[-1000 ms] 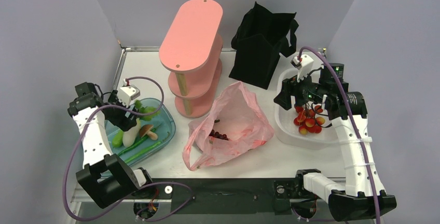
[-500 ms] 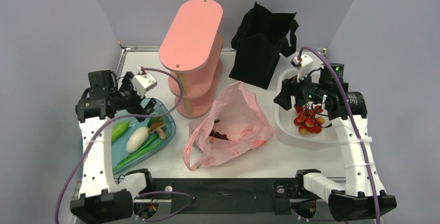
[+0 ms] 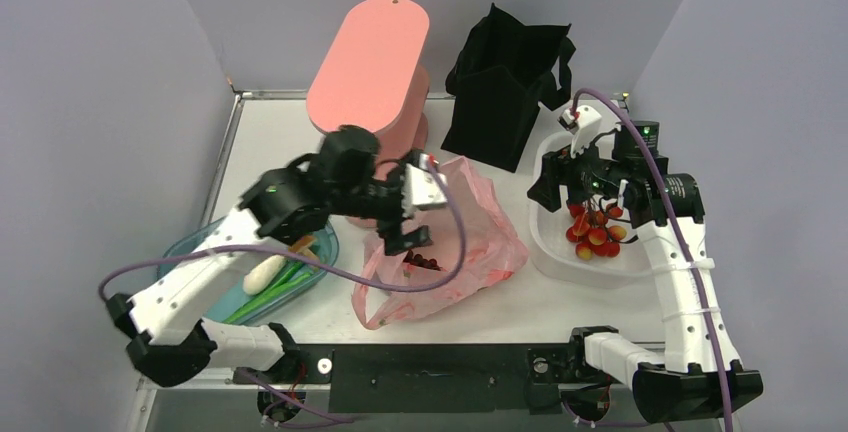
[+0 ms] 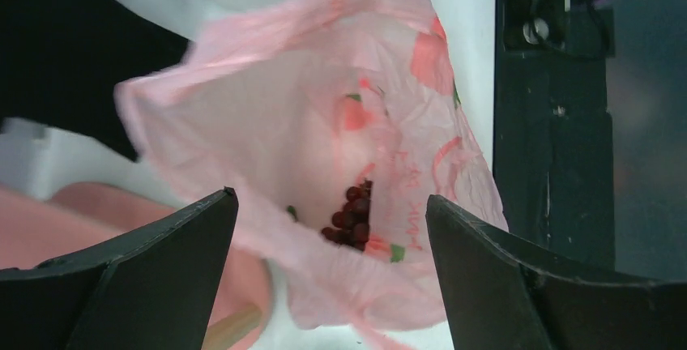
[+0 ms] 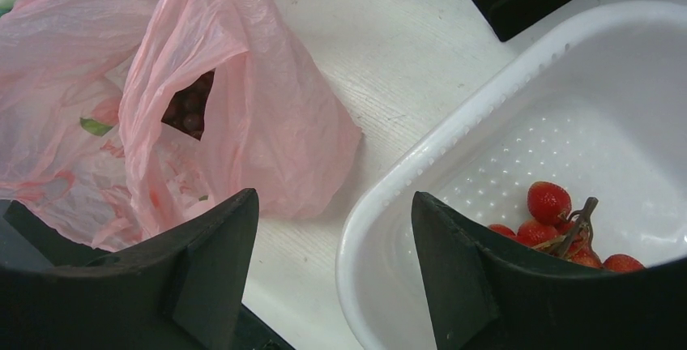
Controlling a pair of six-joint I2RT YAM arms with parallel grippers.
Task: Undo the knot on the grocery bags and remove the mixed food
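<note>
Left gripper (image 3: 403, 240) is held over the pink bag (image 3: 470, 222), near the middle of the table (image 3: 265, 142). In the left wrist view its jaws are spread wide, with nothing between them, and pointed down at the bag's open mouth. The fingers do not touch the plastic. The bag is slumped on the table, a little toward the near edge, with its mouth agape. A dark red grape bunch (image 4: 352, 214) is lodged low inside it.

Right gripper (image 5: 334, 196) is positioned above the white basket (image 5: 421, 164) at the right edge. Its jaws are parted and nothing is gripped. Red and yellow fruits (image 3: 595, 234) are lying in the basket, under the gripper.

Black tote (image 3: 500, 82) is stood upright by the far edge, right of centre, just behind the pink bag. Pink shelf stand (image 3: 368, 62) is stood left of the tote. Blue tray (image 3: 325, 252) is placed toward the near left corner. White oblong vegetable (image 3: 262, 274) and leafy greens (image 3: 280, 287) are lying in it, partly hidden by the left arm.
</note>
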